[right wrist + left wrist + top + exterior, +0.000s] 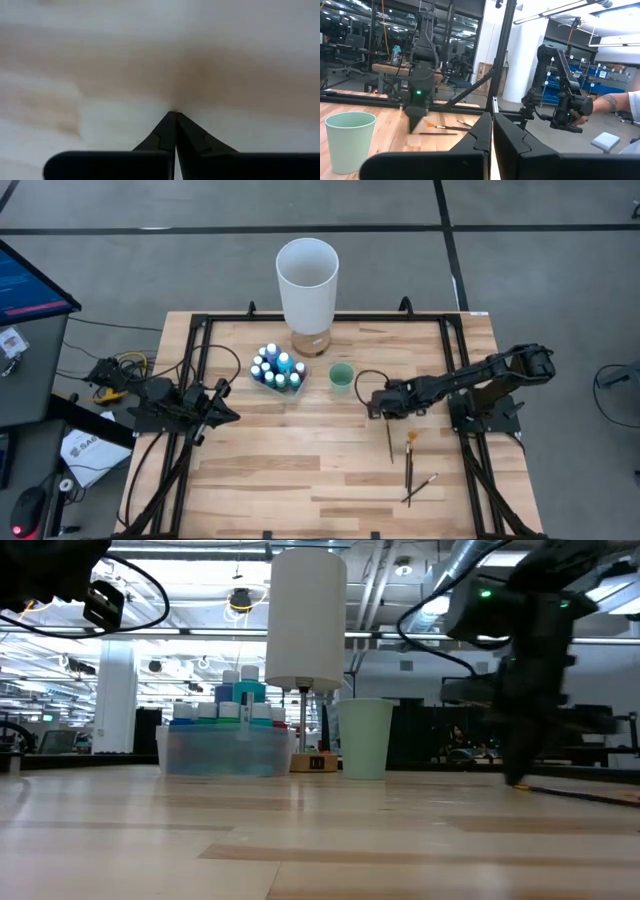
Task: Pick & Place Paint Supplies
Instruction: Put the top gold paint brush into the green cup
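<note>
Moving quickly just over the pale wooden table [300, 480], the right gripper [378, 408] is seen in its own wrist view with its two dark fingers [167, 131] brought together to a point against the bare planks, and nothing is visible between them. Whether the thin dark-handled brush [389, 439] lying just beside that gripper has been caught cannot be told; in the overhead view its upper end runs in under the gripper.

Nearer the table's front edge, three more thin brushes [409, 465], one of them orange-tipped [411, 439], are left lying on the wood, a little apart from the first.

Farther back, a small pale green cup [341, 376] is stood just beside the right gripper's reach, and a clear tray of tiny white-capped paint bottles [277, 368] is placed to its side, with a tall white cylinder [307, 282] behind both.

The left gripper [226, 416] is held waiting at the table's left side, its fingers shut on nothing.

A miss is the likely risk: a handle this thin may be pinched beside rather than between the pads, so that the brush is rolled or flicked away. If the fingertips are driven into the wood, scraping is to be expected, and a lifted brush may be swung into the cup.
</note>
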Controlling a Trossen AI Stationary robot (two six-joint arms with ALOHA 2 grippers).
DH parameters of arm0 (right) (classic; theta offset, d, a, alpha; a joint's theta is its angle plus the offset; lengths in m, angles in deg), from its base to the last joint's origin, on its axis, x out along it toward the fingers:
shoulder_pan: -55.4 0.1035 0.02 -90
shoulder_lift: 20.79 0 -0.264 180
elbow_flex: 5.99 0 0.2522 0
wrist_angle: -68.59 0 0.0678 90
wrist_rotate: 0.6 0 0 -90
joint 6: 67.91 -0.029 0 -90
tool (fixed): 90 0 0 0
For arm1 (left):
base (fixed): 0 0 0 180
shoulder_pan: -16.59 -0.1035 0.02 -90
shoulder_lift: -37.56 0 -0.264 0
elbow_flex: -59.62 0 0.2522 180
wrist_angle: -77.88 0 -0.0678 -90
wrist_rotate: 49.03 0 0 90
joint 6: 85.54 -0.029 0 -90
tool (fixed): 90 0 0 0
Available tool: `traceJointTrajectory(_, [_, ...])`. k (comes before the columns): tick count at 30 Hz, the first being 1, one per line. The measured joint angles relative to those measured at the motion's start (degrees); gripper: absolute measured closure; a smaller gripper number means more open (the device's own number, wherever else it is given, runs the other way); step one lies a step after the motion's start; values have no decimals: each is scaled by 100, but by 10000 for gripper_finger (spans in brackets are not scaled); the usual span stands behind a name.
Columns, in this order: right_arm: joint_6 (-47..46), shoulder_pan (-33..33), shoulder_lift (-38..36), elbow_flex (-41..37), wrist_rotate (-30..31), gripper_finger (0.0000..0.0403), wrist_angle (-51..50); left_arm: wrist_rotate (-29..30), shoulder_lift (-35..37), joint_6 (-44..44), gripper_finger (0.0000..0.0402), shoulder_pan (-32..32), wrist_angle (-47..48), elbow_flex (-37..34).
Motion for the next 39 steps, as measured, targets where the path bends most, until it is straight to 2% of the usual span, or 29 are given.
traceJointTrajectory(5, [596, -259, -19, 176, 380, 403, -115, 0, -1, -1, 400, -1, 0, 0])
traceJointTrajectory(11, [1186, -174, -193, 553, 985, 403, -349, 2, -2, -2, 400, -2, -2, 0])
traceJointTrajectory(17, [1229, 137, -508, 966, 2065, 403, -811, 0, -4, 0, 400, -2, -3, -2])
traceJointTrajectory(23, [1366, 440, -1170, 1205, 2988, 403, -1330, 10, -111, 0, 400, -2, -71, -4])
traceJointTrajectory(27, [1450, 748, -1619, 1225, 3639, 403, -1339, 31, -175, 0, 400, 4, -91, -4])
traceJointTrajectory(34, [2158, 1400, -2079, 1229, 5042, 403, -759, 31, -334, 0, 400, 4, -110, -4])
traceJointTrajectory(39, [3346, 1580, -2128, 1229, 5718, 403, 421, 28, -423, 0, 400, 4, -142, -4])
